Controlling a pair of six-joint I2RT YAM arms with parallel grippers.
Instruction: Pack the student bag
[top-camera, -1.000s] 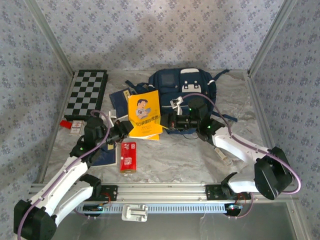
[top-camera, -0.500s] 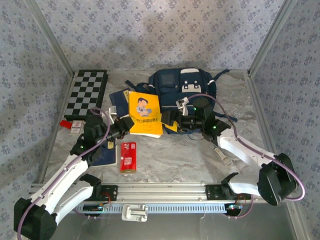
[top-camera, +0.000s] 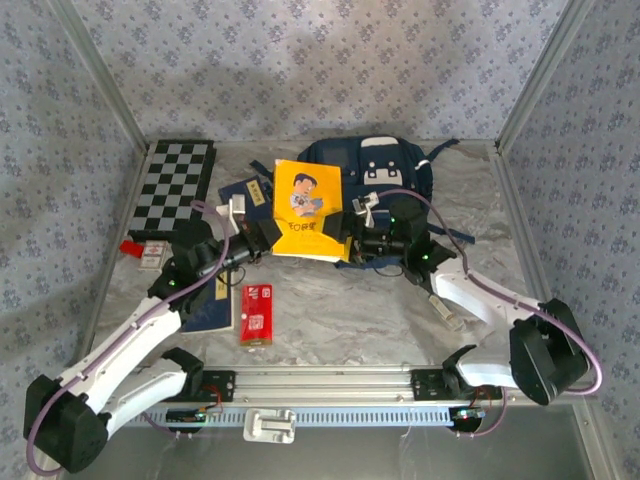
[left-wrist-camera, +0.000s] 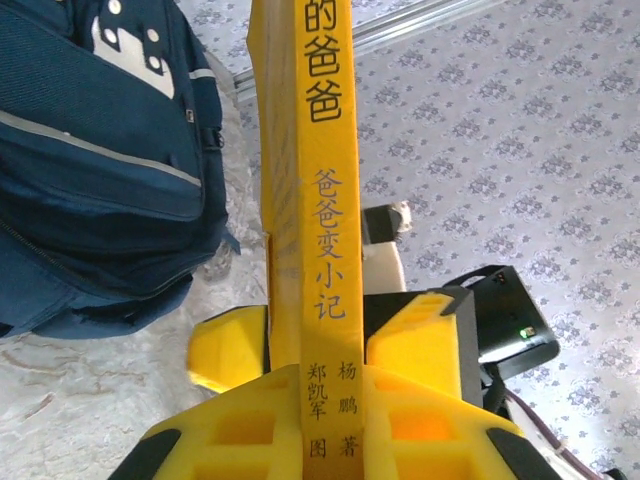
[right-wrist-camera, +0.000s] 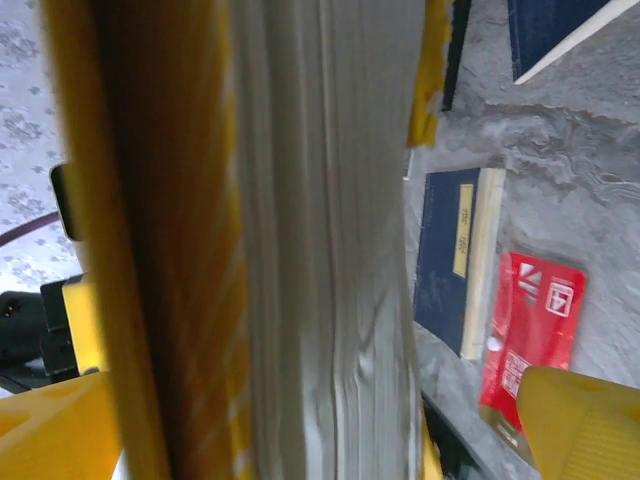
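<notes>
The left gripper (left-wrist-camera: 322, 345) was found closed on the spine of a yellow book (left-wrist-camera: 308, 200), with its yellow fingers (left-wrist-camera: 232, 345) pressed against both covers. The book was held off the table (top-camera: 350, 320), cover facing up and outward, spine printed with Chinese characters.

The right gripper (right-wrist-camera: 315, 425) was found with its jaws spread wide. The page edge of the yellow book was seen standing between them. The right-hand finger (right-wrist-camera: 580, 420) was well apart from the pages; contact at the other finger could not be determined. No grip by this gripper was observed.

From above, the two grippers were seen at opposite lower corners of the yellow book, the left gripper at its left and the right gripper at its right.

The bag (top-camera: 385, 165) was located at the far middle of the table, lying flat with its white patches upward. It was just behind the yellow book, which overlapped its left part.

A navy book (top-camera: 238, 195) was noted just left of the yellow book. A checkerboard (top-camera: 178, 185) was noted at the far left edge. A second navy book (top-camera: 212, 312) was found partly under the left arm, with a red packet (top-camera: 256, 313) just beside it on the right.
</notes>
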